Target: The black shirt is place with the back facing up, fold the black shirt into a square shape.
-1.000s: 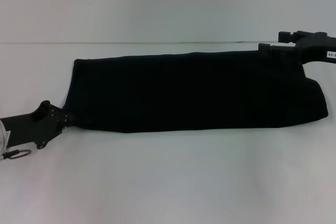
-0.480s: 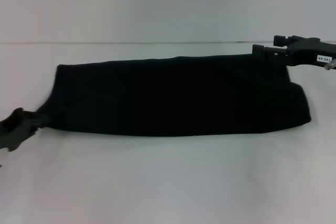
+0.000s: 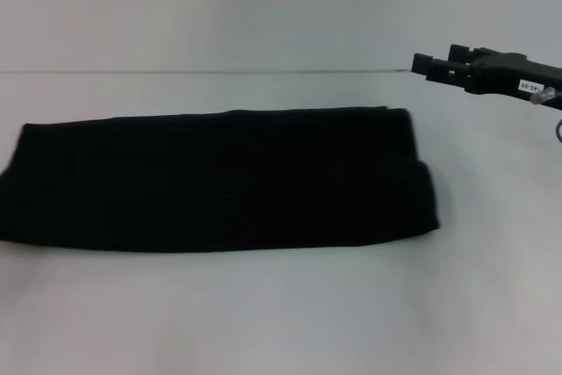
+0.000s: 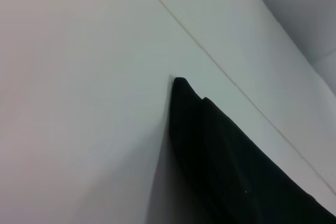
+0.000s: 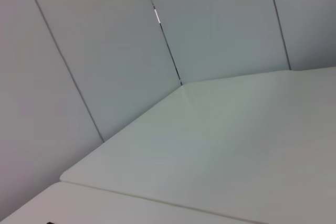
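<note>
The black shirt point(image 3: 219, 177) lies on the white table point(image 3: 281, 313) as a long folded band. It runs from the left edge of the head view to right of the middle, with a lower layer showing at its right end. One corner of it shows in the left wrist view point(image 4: 226, 166). My right gripper point(image 3: 430, 66) hovers above the table beyond the shirt's far right corner, apart from it, open and empty. My left gripper shows in no view.
The table's far edge meets a pale wall point(image 3: 263, 6). The right wrist view shows only table top point(image 5: 236, 145) and wall panels point(image 5: 105, 51). Bare table lies in front of the shirt and to its right.
The shirt has slid well to the left across the table. My left gripper has gone out of the head view on the left. My right gripper has moved slightly left and stands clear of the shirt.
</note>
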You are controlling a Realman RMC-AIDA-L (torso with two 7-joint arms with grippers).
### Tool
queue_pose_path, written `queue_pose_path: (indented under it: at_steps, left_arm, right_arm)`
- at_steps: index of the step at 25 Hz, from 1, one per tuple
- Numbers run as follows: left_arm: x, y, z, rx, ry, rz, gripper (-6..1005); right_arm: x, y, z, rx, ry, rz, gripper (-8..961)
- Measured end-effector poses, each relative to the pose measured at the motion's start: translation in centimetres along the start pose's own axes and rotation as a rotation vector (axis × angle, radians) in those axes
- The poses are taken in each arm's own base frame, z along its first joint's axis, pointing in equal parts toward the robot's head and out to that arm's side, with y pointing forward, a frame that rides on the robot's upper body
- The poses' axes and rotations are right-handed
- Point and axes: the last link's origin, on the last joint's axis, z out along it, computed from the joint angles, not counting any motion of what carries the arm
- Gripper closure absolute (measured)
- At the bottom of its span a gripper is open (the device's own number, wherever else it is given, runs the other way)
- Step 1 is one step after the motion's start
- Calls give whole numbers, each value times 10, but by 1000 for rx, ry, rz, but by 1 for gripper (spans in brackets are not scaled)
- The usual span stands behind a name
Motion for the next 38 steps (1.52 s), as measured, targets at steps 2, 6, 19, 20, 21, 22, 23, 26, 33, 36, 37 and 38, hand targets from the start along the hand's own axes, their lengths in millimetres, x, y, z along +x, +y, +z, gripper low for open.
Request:
queue_pose_path:
  at_steps: [2, 6, 19, 20, 21, 22, 23, 26, 33, 36, 37, 38]
  left_arm:
    - [4, -7, -11, 30, 20, 8, 961]
    - [11, -13, -24, 59, 42, 9, 961]
    - [14, 132, 58, -474, -261, 115, 960]
    - [7, 155, 71, -542, -308, 132, 960]
    - [1, 171, 81, -583, -341, 145, 960]
    - [-6, 188, 91, -623, -373, 160, 960]
    - [-14, 203, 100, -656, -402, 173, 960]
    - [-40, 236, 123, -707, -436, 197, 960]
    - [-130, 238, 170, -656, -405, 117, 960]
    - [-149, 239, 170, -705, -353, 126, 960]
    - [-153, 240, 168, -727, -339, 125, 931]
    - [-153, 240, 168, -727, -339, 125, 902]
  right_arm:
    - [1, 0, 2, 3, 1, 3, 53]
    - [3, -1, 2, 10, 2, 3, 53]
    - [13, -26, -28, 112, -25, 49, 53]
    - [13, -28, -32, 115, -30, 52, 53]
    - [14, -30, -36, 122, -34, 55, 53]
    - [14, -32, -39, 126, -37, 57, 53]
    - [15, -33, -42, 129, -38, 59, 53]
    - [17, -37, -49, 141, -36, 56, 53]
    - [18, -42, -57, 149, -30, 37, 54]
    - [16, -43, -60, 150, -27, 27, 54]
    - [16, -43, -60, 150, -25, 25, 54]
    - [16, -43, -60, 148, -22, 24, 54]
